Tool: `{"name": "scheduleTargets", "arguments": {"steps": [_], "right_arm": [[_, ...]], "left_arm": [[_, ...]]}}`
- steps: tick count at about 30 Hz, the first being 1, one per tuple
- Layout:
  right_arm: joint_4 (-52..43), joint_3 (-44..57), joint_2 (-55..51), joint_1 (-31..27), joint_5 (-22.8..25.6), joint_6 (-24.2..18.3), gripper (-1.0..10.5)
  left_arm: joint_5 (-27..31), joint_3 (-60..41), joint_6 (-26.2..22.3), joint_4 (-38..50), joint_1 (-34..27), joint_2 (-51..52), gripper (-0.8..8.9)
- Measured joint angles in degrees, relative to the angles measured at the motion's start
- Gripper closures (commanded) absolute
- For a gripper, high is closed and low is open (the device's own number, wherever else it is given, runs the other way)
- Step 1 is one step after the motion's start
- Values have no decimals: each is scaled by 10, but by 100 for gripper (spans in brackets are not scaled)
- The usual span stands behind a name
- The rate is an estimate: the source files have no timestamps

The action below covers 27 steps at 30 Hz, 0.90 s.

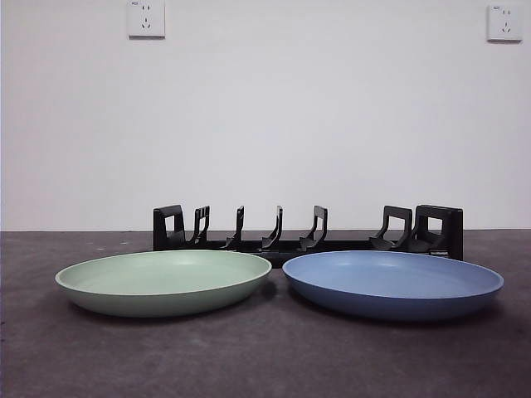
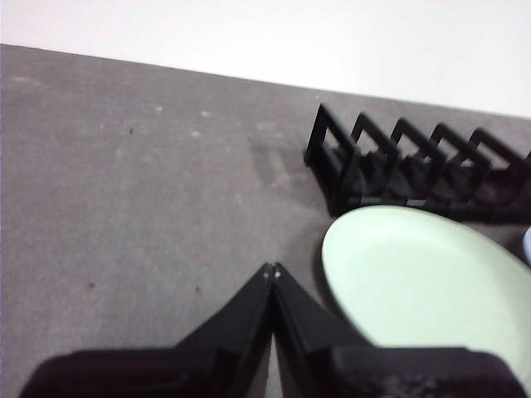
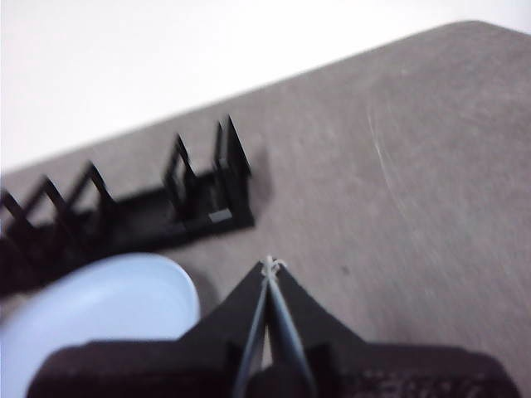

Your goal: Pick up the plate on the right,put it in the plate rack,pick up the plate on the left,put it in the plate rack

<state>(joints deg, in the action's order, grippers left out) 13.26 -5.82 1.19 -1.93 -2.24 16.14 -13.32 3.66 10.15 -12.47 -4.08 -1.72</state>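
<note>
A green plate (image 1: 163, 281) lies flat on the left of the table and a blue plate (image 1: 392, 283) lies flat on the right, their rims almost touching. Behind both stands the long black plate rack (image 1: 307, 231), with no plate between its prongs. Neither arm shows in the front view. In the left wrist view my left gripper (image 2: 271, 269) is shut and holds nothing, above the table beside the green plate (image 2: 431, 278) and near the rack's end (image 2: 415, 166). My right gripper (image 3: 272, 264) is shut on nothing too, beside the blue plate (image 3: 95, 319) and the rack's other end (image 3: 211, 195).
The dark grey table (image 1: 265, 356) runs to a white wall with two sockets (image 1: 146, 18). Bare tabletop (image 2: 124, 191) lies outside the green plate, and more bare tabletop (image 3: 415, 182) outside the blue one.
</note>
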Motion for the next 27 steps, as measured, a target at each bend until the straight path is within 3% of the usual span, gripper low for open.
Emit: {"name": "scheduleTargets", "arguments": {"steps": [5,13,19,27], "right_arm": [[5,-72,37,0,-23,15,958],[97,-214,150,0,-88,12,958],[212,-346,252,0,-167,-40,958],[388,-488,375,0,-257,-138,958]], "left_arm": [[-12,62,11,-28,0,-26,820],[-89,172,15,-60,0,-105,820],[-156,267,8,-118,0,-179,820],[-240,388,-54,-252,0,-267,820]]}}
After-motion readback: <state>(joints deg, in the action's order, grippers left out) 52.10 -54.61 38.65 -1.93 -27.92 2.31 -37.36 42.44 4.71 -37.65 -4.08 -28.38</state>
